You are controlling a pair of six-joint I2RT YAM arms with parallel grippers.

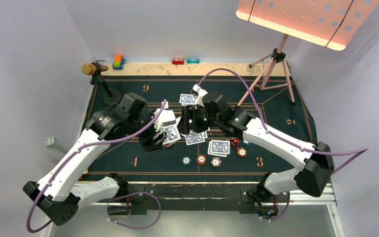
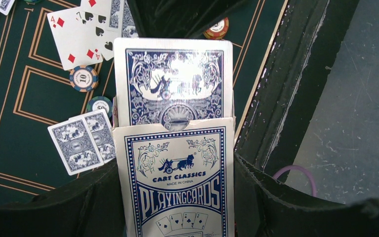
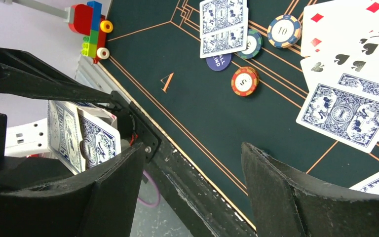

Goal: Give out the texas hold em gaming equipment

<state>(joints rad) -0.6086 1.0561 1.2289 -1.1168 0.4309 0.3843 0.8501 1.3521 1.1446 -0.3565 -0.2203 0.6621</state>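
Observation:
My left gripper (image 1: 165,136) is shut on a white and blue playing card box (image 2: 177,173), held above the green mat. Blue-backed cards (image 2: 173,81) stick out of its open top. My right gripper (image 1: 192,121) hovers open and empty just right of the box; in the right wrist view (image 3: 192,182) the box (image 3: 76,136) shows at its left. On the mat lie a face-down pair (image 2: 81,140), face-up cards (image 2: 86,29), another face-down pair (image 1: 219,146), a pair (image 1: 188,99) at the back, and chips (image 1: 201,159).
A dark blue disc (image 3: 219,61), a red and yellow chip (image 3: 245,81) and a "10" chip (image 3: 284,30) lie near seat 4. A gold-headed microphone (image 1: 94,68), toy blocks (image 1: 118,61) and a tripod stand (image 1: 276,64) stand along the back edge.

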